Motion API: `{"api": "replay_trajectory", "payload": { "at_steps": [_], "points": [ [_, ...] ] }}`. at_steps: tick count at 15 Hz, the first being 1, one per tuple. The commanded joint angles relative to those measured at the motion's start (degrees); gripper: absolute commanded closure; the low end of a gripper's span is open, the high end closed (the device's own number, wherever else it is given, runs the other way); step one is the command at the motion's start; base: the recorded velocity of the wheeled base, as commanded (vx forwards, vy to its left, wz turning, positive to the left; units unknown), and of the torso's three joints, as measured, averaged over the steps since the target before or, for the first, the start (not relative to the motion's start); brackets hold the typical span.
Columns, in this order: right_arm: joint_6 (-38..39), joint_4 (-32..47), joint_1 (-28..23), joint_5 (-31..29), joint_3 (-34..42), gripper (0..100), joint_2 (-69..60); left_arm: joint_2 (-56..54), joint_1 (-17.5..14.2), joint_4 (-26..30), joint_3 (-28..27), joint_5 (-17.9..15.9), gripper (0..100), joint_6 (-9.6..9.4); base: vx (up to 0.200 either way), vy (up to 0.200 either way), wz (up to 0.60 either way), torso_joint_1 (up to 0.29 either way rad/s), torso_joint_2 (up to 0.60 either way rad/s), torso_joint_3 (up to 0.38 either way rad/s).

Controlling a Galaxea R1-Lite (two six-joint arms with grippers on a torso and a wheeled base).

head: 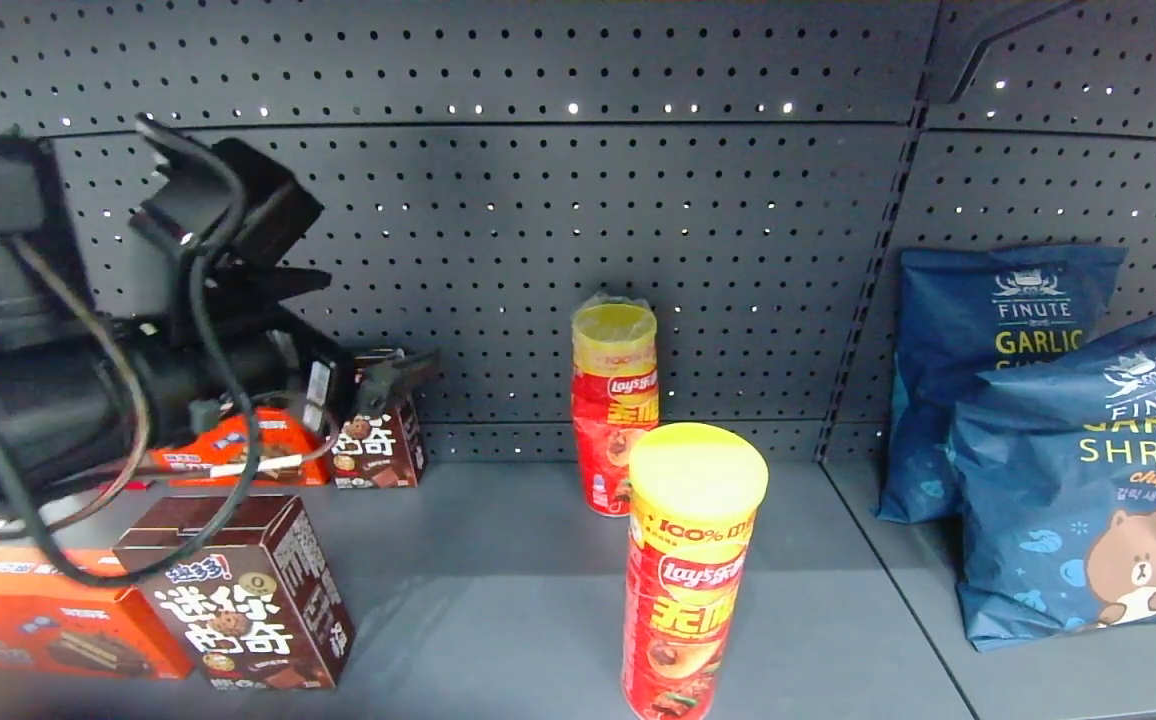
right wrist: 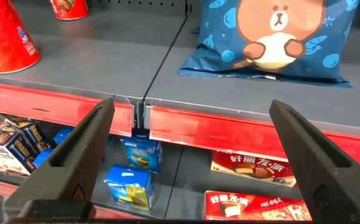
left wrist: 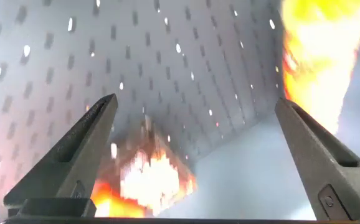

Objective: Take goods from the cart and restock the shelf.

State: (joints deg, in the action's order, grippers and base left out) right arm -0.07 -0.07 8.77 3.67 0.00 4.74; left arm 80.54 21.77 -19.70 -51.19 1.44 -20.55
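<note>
1. Goods stand on the grey shelf [head: 498, 540] in product groups. The front chip can [head: 695, 570], upright near the shelf's front edge, serves as the landmark.
2. A rear chip can [head: 615, 405] stands upright behind the landmark and slightly to its left, close to the pegboard back [head: 538, 250]. The two form a front-to-back row, which looks like deliberate facing.
3. Well to the landmark's left, a brown biscuit box [head: 248, 605] and an orange box [head: 38, 620] sit at the front. Farther back on that side are a rear brown box [head: 378, 445] and a rear orange box [head: 238, 450].
4. The left gripper [head: 393, 380] is at the rear brown box, its jaws spread wide and clamping nothing. I judge that box to be already seated in its row.
5. To the landmark's right, past a shelf divider, two blue snack bags [head: 1078, 480] lean upright, one overlapping the other.
6. The right gripper [right wrist: 192, 106] hovers to the right of the landmark, before the red price rail [right wrist: 217, 127]. It is spread and empty.
7. Printed faces all turn outward. The cans are red with yellow lids, the brown boxes carry white characters, and the bags carry pale lettering and a cartoon bear.
</note>
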Motion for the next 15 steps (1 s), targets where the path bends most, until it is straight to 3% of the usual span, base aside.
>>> {"api": "replay_trajectory", "payload": {
  "at_steps": [1, 2, 4, 6, 7, 8, 11, 13, 15],
  "points": [
    [-0.10, 0.16, 0.99, 0.20, 0.00, 0, 0.44, -13.39, 0.29, 0.10, 12.43, 0.14, 0, 0.07, 0.000, 0.000, 0.00, 0.000, 0.00, 0.000],
    [-0.01, 0.16, 5.65, 0.11, 0.00, 0, 0.62, -19.11, 1.08, 0.10, 19.02, 0.14, 0, 0.34, 0.000, 0.000, 0.00, 0.000, 0.00, 0.000],
    [-0.37, 0.07, 5.30, -0.59, -0.18, 0, 2.82, -21.39, 1.17, 0.10, 21.66, 0.23, 0, 0.51, 0.000, 0.000, 0.00, 0.000, 0.00, 0.000],
    [2.45, 1.83, 4.59, -1.38, -21.97, 0, 19.08, -21.74, 0.99, 0.01, 21.13, 0.14, 0, 1.92, 0.000, 0.000, 0.00, 0.000, 0.00, 0.000],
    [2.27, 2.89, 4.68, -1.21, -23.82, 0, 21.01, -21.74, 0.99, -0.08, 20.95, 0.14, 0, 2.27, 0.000, 0.000, 0.00, 0.000, 0.00, 0.000],
    [-3.00, 5.00, 5.82, 1.52, -25.49, 0, 24.17, -21.74, 0.90, -0.25, 21.04, 0.32, 0, 3.50, 0.000, 0.000, 0.00, 0.000, 0.00, 0.000],
    [-4.59, 3.24, 9.43, 3.27, -23.64, 0, 32.61, -21.74, 0.73, -0.25, 20.78, 0.32, 0, 4.47, 0.000, 0.000, 0.00, 0.000, 0.00, 0.000],
    [-3.71, -8.63, 18.13, 2.31, -23.73, 0, 46.50, -21.74, 0.73, -0.25, 20.78, 0.41, 0, 4.47, 0.000, 0.000, 0.00, 0.000, 0.00, 0.000],
    [-3.18, -11.35, 20.33, 1.16, -24.70, 0, 53.00, -21.66, 0.73, -0.25, 20.43, 0.41, 0, 4.47, 0.000, 0.000, 0.00, 0.000, 0.00, 0.000]
  ]
}}
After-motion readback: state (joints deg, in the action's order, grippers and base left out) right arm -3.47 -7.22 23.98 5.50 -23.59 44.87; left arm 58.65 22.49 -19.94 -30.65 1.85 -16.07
